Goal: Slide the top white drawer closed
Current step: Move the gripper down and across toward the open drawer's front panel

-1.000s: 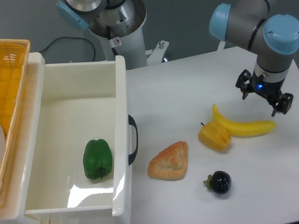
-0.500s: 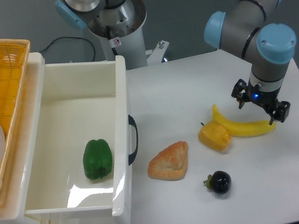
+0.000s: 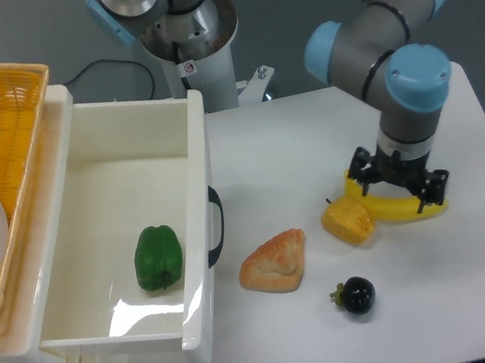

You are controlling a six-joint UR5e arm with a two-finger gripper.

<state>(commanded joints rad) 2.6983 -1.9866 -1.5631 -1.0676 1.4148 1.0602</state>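
Top drawer stood pulled fully open, well left of me.

My gripper (image 3: 399,185) hung over the banana (image 3: 396,206), jaws spread and empty. The top white drawer (image 3: 198,235) looked stiff, glossy and slippery, lightly loaded with one green pepper (image 3: 157,256); I judged its front panel beside the black handle (image 3: 217,226) the best place to push.

We are seeing the glossy white plastic top drawer (image 3: 126,210) reflecting light, a rough woven yellow basket (image 3: 1,101), and a matt white tabletop (image 3: 310,142).

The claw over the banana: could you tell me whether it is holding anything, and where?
Nothing is held: the claw hangs open above the banana, fingers spread.
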